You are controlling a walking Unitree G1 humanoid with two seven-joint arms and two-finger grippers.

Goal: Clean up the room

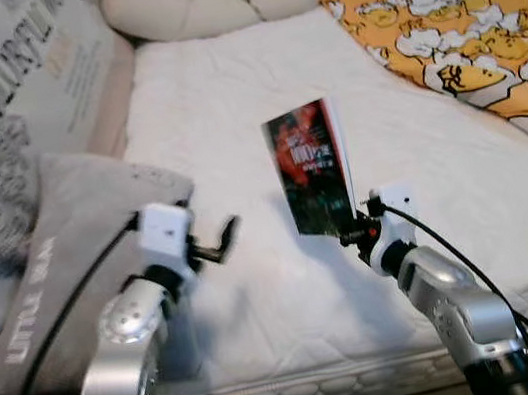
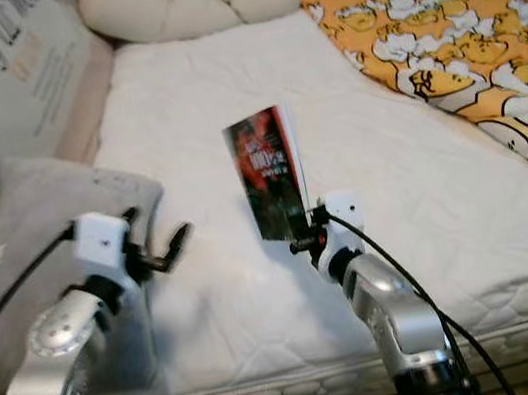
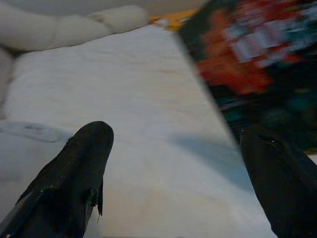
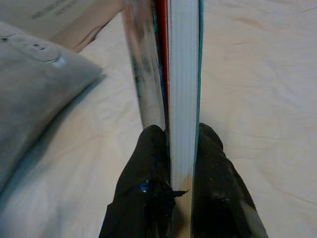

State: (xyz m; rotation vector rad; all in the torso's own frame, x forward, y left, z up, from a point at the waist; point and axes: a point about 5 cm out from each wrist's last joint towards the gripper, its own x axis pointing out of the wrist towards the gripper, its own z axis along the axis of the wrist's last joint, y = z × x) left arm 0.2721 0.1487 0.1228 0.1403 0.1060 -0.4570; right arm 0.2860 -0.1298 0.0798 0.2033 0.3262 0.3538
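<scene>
Two silver arms, white wrist blocks, black cables, long black fingers [image 3: 79,168].

A home bedroom: white mattress [image 1: 238,161], pillows [image 1: 52,263], duck-print quilt [image 1: 460,33]

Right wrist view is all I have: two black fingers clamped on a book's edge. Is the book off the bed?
Observer: Yes. The right gripper holds the book upright above the white mattress, gripping its lower corner.
Operator: What is the other arm doing?
Observer: The left gripper is raised beside the book with its fingers open, holding nothing.
Operator: Anything else on the bed?
Observer: A yellow blanket with a duck pattern lies along the right side, and a grey pillow lies at the left.
</scene>
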